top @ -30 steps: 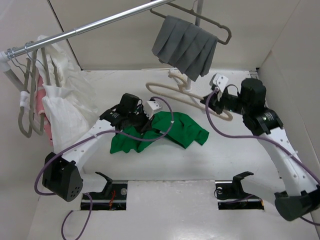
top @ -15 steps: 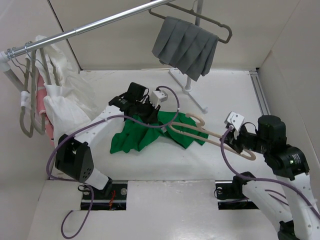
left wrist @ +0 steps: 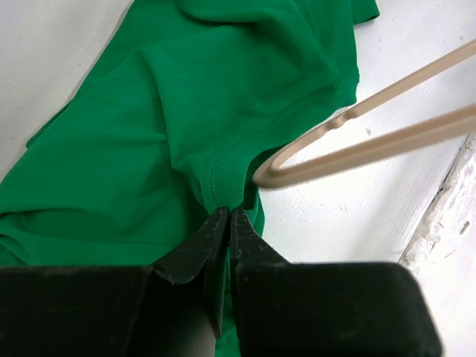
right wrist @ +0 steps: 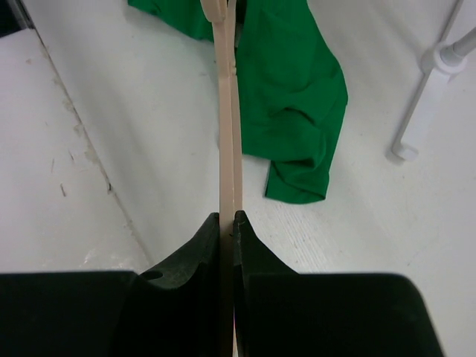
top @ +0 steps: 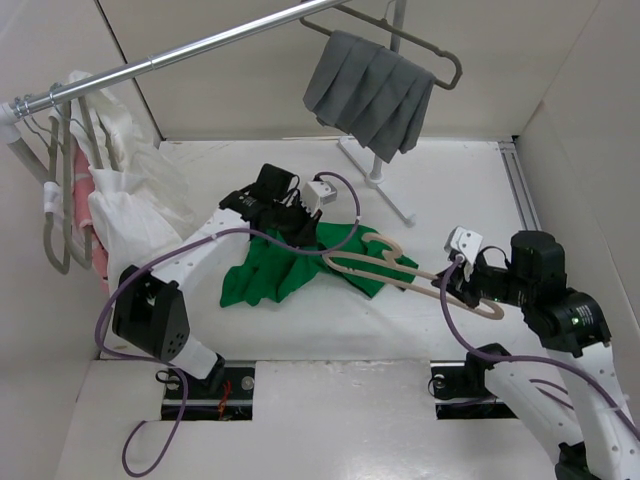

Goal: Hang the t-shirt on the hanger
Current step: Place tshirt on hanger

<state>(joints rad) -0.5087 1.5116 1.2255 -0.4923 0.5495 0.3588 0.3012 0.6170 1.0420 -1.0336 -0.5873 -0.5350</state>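
The green t-shirt lies crumpled on the white table, left of centre. My left gripper is shut on a seamed edge of the t-shirt, its fingertips pinching the fabric. The beige hanger stretches from the shirt's right side towards the front right, held low over the table. Its rounded end sits right beside the pinched edge. My right gripper is shut on the hanger, which runs straight out between the jaws, towards the t-shirt.
A metal rail crosses the back left, with white garments and grey hangers hanging at the left. A grey pleated cloth hangs on a grey hanger at the back. A white stand base sits behind the shirt. Walls enclose the sides.
My right arm has carried the hanger from the back of the table to the front right, its far end now at the shirt. The left gripper has shifted slightly back with the fabric.
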